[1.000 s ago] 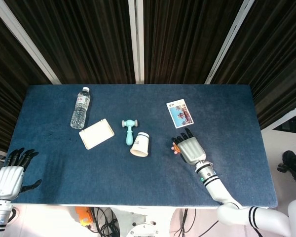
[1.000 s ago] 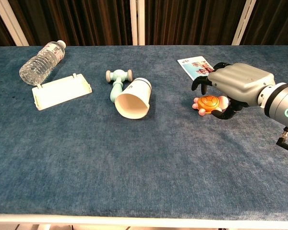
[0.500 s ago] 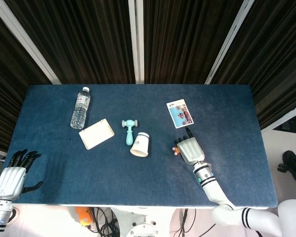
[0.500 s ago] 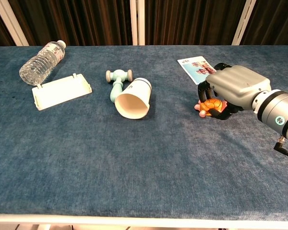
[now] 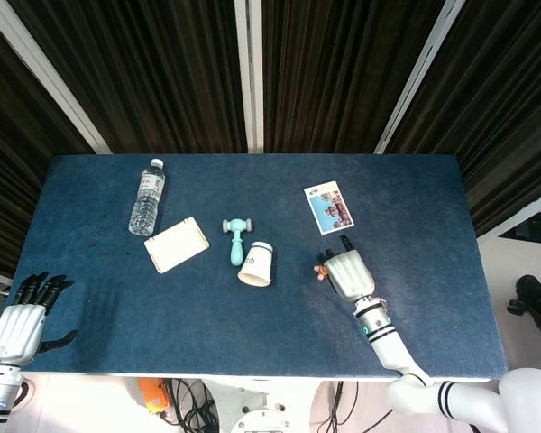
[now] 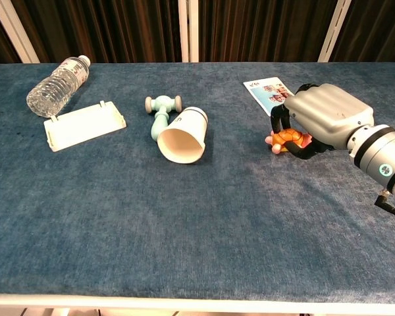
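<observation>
While the arms are seen at the frame's lower edge, the scene is laid out thus:

Table: covered in dark blue cloth, filling the middle of both views.
Right hand: seen lower right of centre in the head view, palm down, fingers curled around the orange turtle toy, which is gripped.
Left hand: seen at the lower left corner of the head view, over the table's front left corner, fingers spread apart, nothing held; not shown in the chest view.
Water bottle: laid on its side, upper left.
White lid: lying flat, just below and right of the bottle.
Paper cup: tipped over at centre, mouth toward the chest camera.
Picture card: flat, just above the right hand.
Teal hammer toy: touching the cup's upper left.
Orange turtle toy: held under the right hand's fingers, right of centre in the chest view, by the cloth.
</observation>
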